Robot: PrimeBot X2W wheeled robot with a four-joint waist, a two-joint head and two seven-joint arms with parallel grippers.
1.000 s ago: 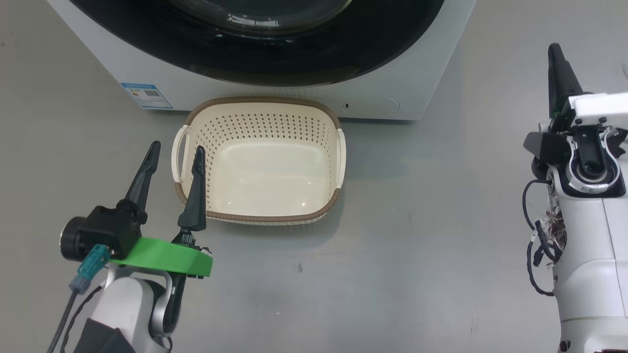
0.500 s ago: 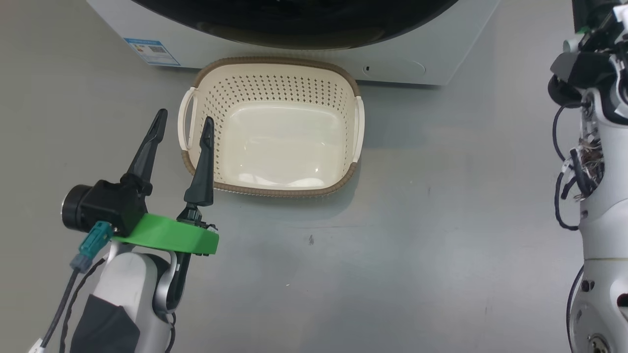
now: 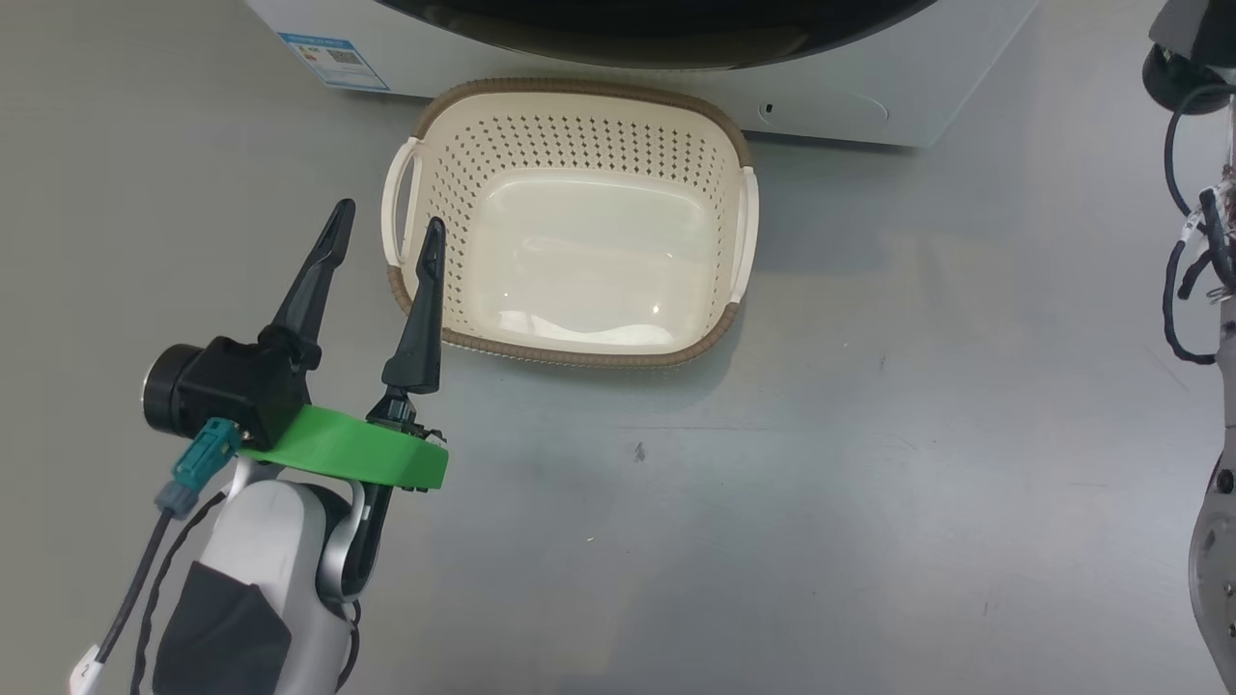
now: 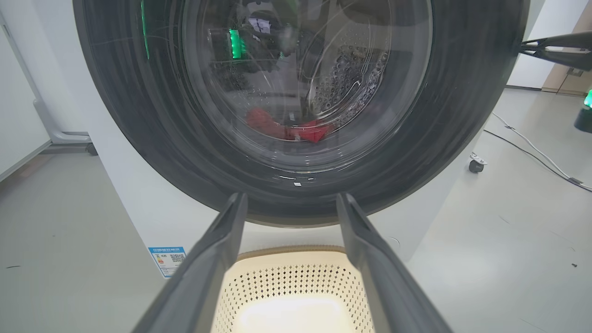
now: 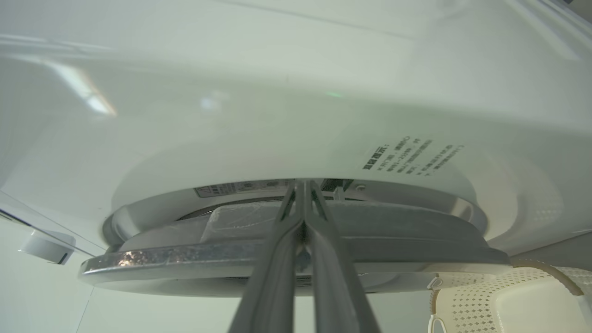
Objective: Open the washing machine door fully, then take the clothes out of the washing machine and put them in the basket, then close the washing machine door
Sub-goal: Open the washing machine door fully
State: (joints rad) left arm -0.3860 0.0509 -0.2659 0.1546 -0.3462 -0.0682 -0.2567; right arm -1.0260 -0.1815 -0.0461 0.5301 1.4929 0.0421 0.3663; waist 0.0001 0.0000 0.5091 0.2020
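Observation:
The washing machine (image 4: 138, 203) stands ahead, white, and its glossy black door (image 4: 462, 120) covers the drum. Red clothes (image 4: 286, 129) lie behind the glass window. On the floor before the machine sits the cream basket (image 3: 579, 135), with nothing in it. My left gripper (image 3: 386, 222) hovers open beside the basket's left handle, fingers pointing at the door. My right gripper (image 5: 303, 185) is shut, its tips in the gap between the door's rim (image 5: 277, 263) and the machine's white front. It also reaches the door's right edge in the left wrist view, as the right gripper (image 4: 522, 46).
Grey floor (image 3: 869, 483) spreads to the right and front of the basket. My right arm (image 3: 1207, 241) with its cables rises along the right edge. A blue label (image 3: 333, 60) marks the machine's lower left. A cable (image 4: 532, 143) and a caster lie right of the machine.
The head camera has shifted, so the basket and machine sit higher and further right. My right gripper has moved out of the head view's top right. The left gripper has held its pose.

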